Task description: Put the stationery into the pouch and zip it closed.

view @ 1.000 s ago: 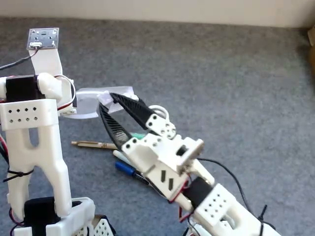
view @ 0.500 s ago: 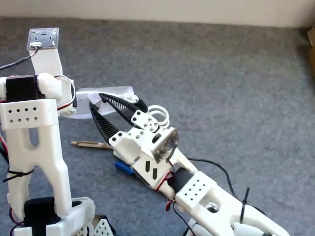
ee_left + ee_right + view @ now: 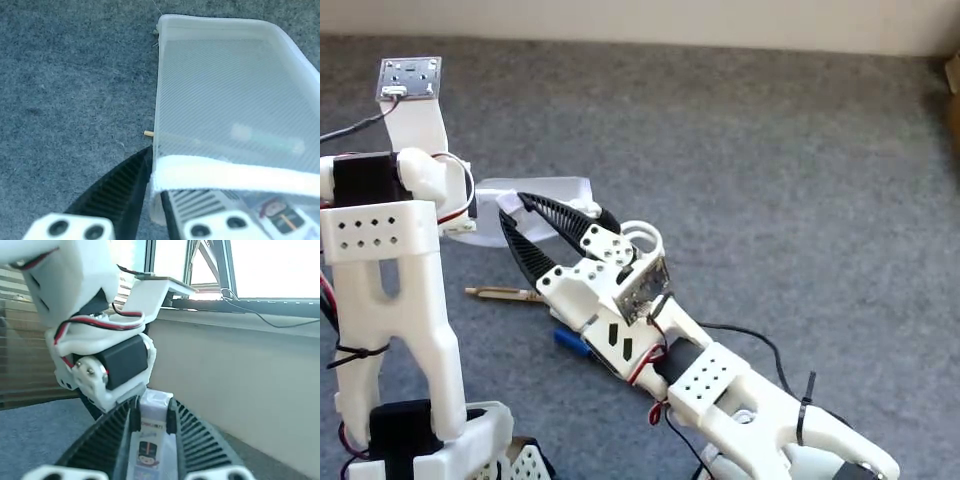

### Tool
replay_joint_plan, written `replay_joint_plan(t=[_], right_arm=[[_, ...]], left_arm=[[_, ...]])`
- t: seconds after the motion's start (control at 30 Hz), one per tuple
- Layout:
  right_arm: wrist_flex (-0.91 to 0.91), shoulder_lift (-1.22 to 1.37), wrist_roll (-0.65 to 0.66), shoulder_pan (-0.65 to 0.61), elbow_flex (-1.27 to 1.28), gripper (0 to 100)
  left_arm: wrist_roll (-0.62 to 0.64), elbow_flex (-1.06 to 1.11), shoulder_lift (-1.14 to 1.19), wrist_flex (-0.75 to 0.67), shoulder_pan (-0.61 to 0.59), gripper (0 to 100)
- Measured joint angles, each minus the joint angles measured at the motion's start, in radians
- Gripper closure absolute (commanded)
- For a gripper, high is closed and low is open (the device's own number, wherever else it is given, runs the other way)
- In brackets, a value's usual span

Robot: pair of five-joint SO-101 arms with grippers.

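Pouch (image 3: 225, 85): white mesh, on grey carpet (image 3: 800, 180), rim pinched in my left gripper (image 3: 155, 165).
Inside: I cannot tell; greenish shape (image 3: 267, 139) shows through mesh.
Right: my right gripper (image 3: 152, 412) clamped on white block (image 3: 146, 450), beside pouch.
Carpet: pencil (image 3: 505, 294), blue pen (image 3: 572, 342) lie outside pouch.
Room: window (image 3: 270, 265) behind.

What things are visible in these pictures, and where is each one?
pouch: one, white see-through mesh, held at its rim by the left gripper.
small packet: one, white with print, held in the right gripper.
pencil: one, wooden, lying on the table.
pen: one, blue, on the table under the right arm.
table: one, grey, carpet-like.
left gripper: one, black fingers, shut on the pouch.
right gripper: one, black fingers, shut on the small packet.
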Motion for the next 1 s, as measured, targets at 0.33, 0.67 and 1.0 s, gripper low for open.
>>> replay_joint_plan(t=[0.33,0.67,1.0], right_arm=[[0.025,0.0,0.141,-0.049,0.0,88.9],[0.058,0.002,0.144,-0.051,0.023,89.0],[0.058,0.002,0.149,-0.043,0.054,99.1]], left_arm=[[0.0,0.0,0.002,0.0,0.0,99],[0.0,0.0,0.002,0.0,0.0,99],[0.0,0.0,0.002,0.0,0.0,99]])
